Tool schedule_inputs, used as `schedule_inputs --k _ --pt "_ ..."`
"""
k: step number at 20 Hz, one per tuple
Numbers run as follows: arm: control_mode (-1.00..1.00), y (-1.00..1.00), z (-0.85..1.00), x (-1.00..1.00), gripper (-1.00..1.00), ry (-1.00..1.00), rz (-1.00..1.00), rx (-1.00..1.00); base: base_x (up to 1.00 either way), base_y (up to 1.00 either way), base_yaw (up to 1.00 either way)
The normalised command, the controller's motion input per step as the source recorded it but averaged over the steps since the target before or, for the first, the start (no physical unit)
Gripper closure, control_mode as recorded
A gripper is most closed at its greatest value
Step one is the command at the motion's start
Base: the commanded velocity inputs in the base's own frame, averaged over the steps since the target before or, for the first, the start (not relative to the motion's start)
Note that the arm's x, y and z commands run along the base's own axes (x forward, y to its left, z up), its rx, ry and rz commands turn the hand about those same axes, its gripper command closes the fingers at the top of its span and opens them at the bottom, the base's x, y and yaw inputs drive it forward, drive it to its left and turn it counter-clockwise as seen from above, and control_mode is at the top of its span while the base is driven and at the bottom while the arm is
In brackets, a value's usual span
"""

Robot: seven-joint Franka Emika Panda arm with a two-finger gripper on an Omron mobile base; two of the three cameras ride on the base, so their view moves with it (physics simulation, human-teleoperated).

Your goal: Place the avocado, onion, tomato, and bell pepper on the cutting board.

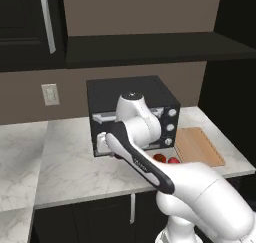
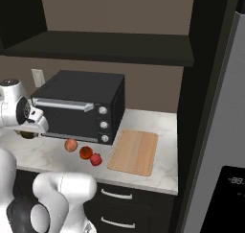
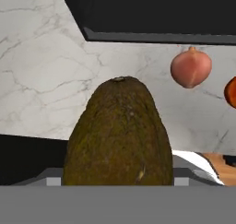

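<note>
Gripper (image 2: 29, 126) at left edge of right base view, just before toaster oven (image 2: 79, 105); closed around avocado (image 3: 119, 135), which fills lower centre of hand view, lifted clear of marble counter (image 3: 41, 71). Fingertips visible on both sides of fruit. Onion (image 2: 71, 145) on counter at centre-left of right base view, apart from avocado; also upper right of hand view. Tomato (image 2: 86, 153) just right of onion, bell pepper (image 2: 96, 159) beside tomato. Cutting board (image 2: 134, 151) bare, right of centre, near oven's right end. Wall outlet (image 1: 50, 94) at left of left base view.
</note>
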Motion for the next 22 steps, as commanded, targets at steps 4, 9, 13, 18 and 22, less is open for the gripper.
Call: schedule_inputs --k 4,9,13,18,22 --pt "-1.0 -0.71 0.1 0.0 1.0 0.0 0.0 0.0 0.0 0.0 0.0" --pt "-1.0 -0.75 0.02 0.0 1.0 0.0 0.0 0.0 0.0 0.0 0.0" --pt "-1.0 -0.8 0.03 0.0 1.0 0.0 0.0 0.0 0.0 0.0 0.0" --pt "-1.0 -0.84 0.02 0.0 1.0 0.0 0.0 0.0 0.0 0.0 0.0" --pt "-1.0 -0.85 0.02 0.0 1.0 0.0 0.0 0.0 0.0 0.0 0.0"
